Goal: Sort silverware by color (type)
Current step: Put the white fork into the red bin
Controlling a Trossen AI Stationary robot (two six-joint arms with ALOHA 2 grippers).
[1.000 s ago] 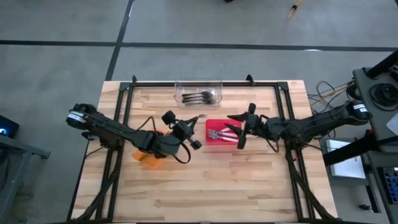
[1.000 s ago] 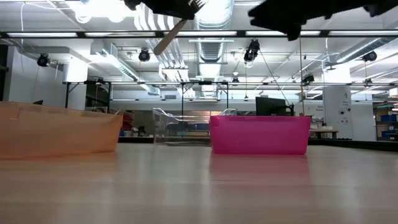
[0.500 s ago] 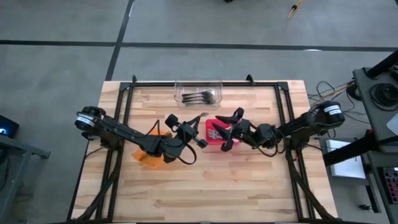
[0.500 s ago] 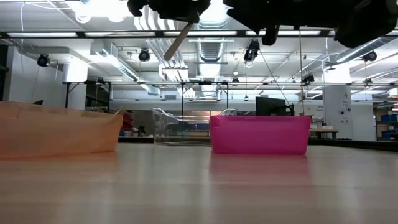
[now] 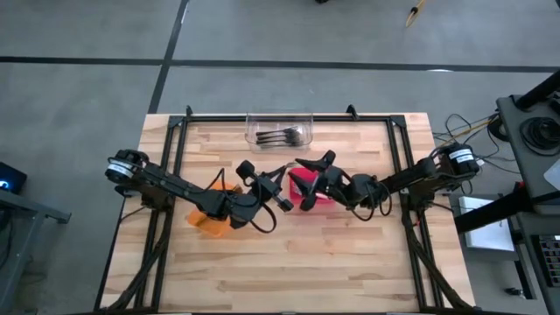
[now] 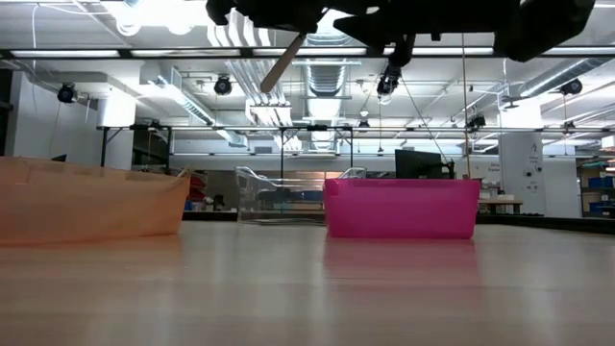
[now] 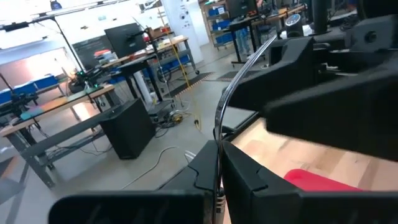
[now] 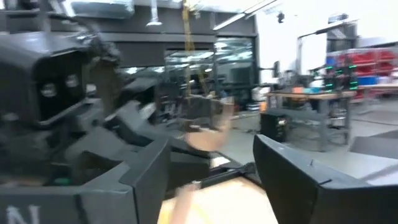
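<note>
My left gripper (image 5: pixel 273 178) hovers over the table's middle, beside the red bin (image 5: pixel 300 194), and is shut on a thin metal utensil (image 7: pixel 219 118). The utensil's handle (image 6: pixel 282 63) slants down below the gripper in the low view. My right gripper (image 5: pixel 303 181) is open above the red bin and faces the left gripper. Its fingers (image 8: pixel 297 177) stand on either side of the utensil's free end (image 8: pixel 205 132) without touching it. Several dark forks (image 5: pixel 282 136) lie in the clear bin (image 5: pixel 255 122). My left gripper pinches the utensil between its two fingers (image 7: pixel 239 171) part way along its shaft (image 7: pixel 218 158). One end sticks out past the fingertips toward the right gripper. The handle end (image 6: pixel 282 63) slants down below the hold. The utensil is lifted clear of the table and bins.
An orange bin (image 5: pixel 208 220) sits under the left arm, near the table's left side. The clear bin stands at the far edge, the red bin in the middle. Bare wood lies along the near half of the table (image 5: pixel 289 271). The two grippers are close together.
My right gripper has moved toward the table's left, from the red bin's right side across it to the left gripper, staying open. My left gripper, still holding the utensil, has shifted slightly toward the right.
</note>
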